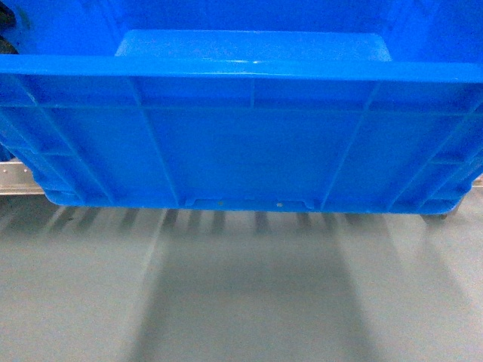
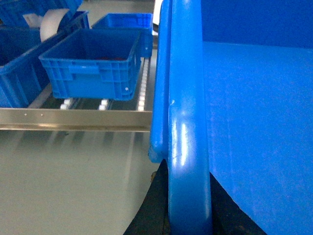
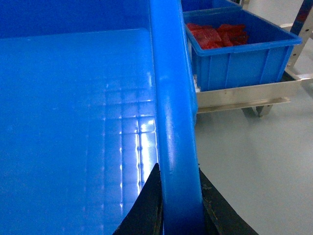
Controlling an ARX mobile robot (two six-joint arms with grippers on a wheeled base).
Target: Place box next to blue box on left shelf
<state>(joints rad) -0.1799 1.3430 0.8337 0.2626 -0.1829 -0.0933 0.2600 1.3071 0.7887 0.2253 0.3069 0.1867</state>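
Observation:
The box (image 1: 249, 143), a big bright blue ribbed crate, fills the upper half of the head view and hangs above the grey floor. My left gripper (image 2: 187, 166) is shut on its thick left rim (image 2: 186, 122), one black finger on each side. On the opposite rim (image 3: 171, 98) my right gripper (image 3: 178, 165) is shut the same way. Just beyond the held box stands the left shelf (image 2: 73, 119), a grey metal rack with white rollers (image 2: 142, 93). A smaller blue box (image 2: 93, 63) sits on its deck, left of the held box.
More blue crates (image 2: 19, 58) stand on the rack at the left and behind (image 2: 122, 22), one holding a white roll (image 2: 54, 22). In the right wrist view a blue crate of red items (image 3: 244, 54) sits on a metal frame (image 3: 244, 95) with a caster (image 3: 259, 111).

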